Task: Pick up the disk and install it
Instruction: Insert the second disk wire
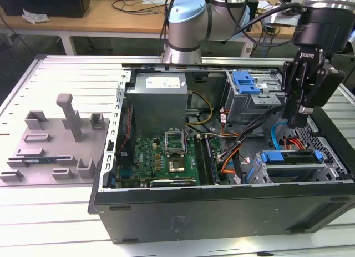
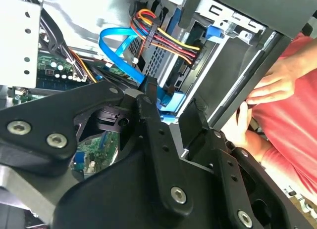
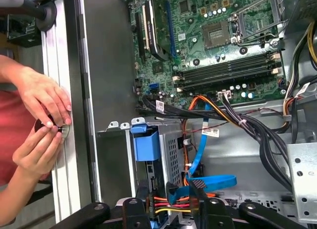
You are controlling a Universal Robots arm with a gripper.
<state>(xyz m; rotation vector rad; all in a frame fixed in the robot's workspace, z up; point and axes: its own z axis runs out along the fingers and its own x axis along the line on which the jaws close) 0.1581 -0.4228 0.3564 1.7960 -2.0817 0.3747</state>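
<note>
Claw hovering over the drive bay
Empty and parted — the disk is sitting just below; keeping clear of cables seems wise.

Arm: silver-grey tube links, rounded joint housings with pale blue end caps. Black cylindrical wrist section above the gripper; black cables loop alongside it.

Gripper, all black: flat angular linkage plates, silver hex-socket screws at the pivots (clearest in the second wrist view). White marking on its upper body. Fingers are long, narrow black bars with matte surfaces.
</note>
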